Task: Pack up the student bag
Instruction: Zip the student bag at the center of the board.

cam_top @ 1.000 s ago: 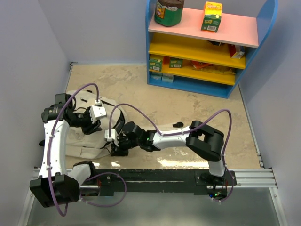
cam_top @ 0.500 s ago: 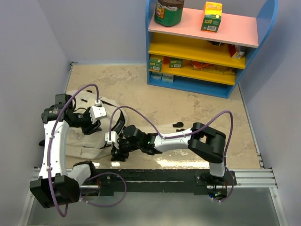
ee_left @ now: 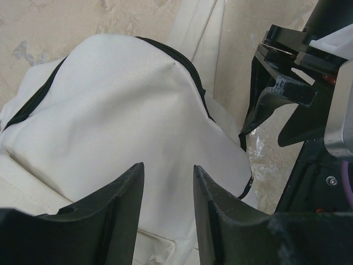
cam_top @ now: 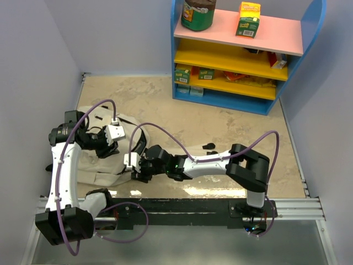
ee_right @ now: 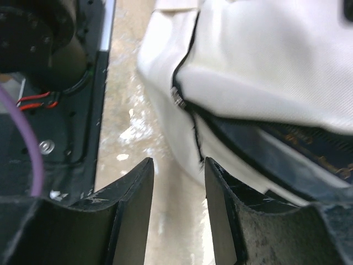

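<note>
Right gripper (ee_right: 178, 164) beside the large soft beige canvas student bag (ee_right: 265, 61), shown just after a release: a second ago its jaws stood much narrower at the bag's near edge, and they have since parted, so that only the pale marbled tabletop (ee_right: 124, 132) shows between them and nothing is held. The small metal zip pull (ee_right: 176, 97) lies just beyond the fingertips, in line with the gap, touched by neither finger. To the right of these jaws the seam gapes and exposes the dark inner lining (ee_right: 287, 149). The left gripper (ee_left: 167, 172) hangs over the domed top of the bag, unchanged over the same second, jaws apart with canvas showing beyond the gap; whether the fingers touch the cloth cannot be told. The black zip track (ee_left: 190, 72) curves away ahead and to the right of these jaws. The bag lies slumped on the tabletop, under the left jaws and just ahead of the right. Interpretation: the right arm has let go at the zip, yet the opening is judged still partly unclosed, so a fresh grip on the pull seems needed
</note>
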Controlling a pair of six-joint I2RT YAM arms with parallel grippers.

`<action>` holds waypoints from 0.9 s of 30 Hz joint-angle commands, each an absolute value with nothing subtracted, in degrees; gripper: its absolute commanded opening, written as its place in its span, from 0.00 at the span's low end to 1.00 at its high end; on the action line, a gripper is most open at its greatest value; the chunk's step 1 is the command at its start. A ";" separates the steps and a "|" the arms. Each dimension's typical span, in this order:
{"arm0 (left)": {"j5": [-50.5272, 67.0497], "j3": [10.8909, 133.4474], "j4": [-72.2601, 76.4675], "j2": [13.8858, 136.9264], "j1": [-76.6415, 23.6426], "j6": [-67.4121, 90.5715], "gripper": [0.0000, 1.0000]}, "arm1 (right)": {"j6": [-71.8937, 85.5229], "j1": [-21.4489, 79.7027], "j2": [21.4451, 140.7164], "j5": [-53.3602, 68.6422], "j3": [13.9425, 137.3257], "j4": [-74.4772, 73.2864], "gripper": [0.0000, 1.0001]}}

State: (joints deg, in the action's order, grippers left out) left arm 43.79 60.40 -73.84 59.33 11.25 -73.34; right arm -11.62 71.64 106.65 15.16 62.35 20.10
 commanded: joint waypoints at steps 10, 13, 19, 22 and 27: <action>45.09 60.38 -73.04 59.24 11.60 -74.62 0.45 | -16.26 71.81 112.93 13.97 71.37 20.13 0.39; 44.91 60.38 -73.04 59.24 11.60 -74.62 0.45 | -15.73 71.72 113.38 14.50 71.37 20.21 0.31; 44.82 60.29 -73.12 59.50 11.60 -74.79 0.45 | -14.24 71.72 110.92 14.50 69.61 20.57 0.15; 44.65 60.21 -73.56 59.41 11.69 -75.06 0.45 | -13.45 71.72 109.69 13.71 69.08 19.60 0.07; 42.19 59.77 -75.32 59.15 11.60 -76.72 0.45 | -11.08 71.72 106.71 13.18 66.63 20.04 0.00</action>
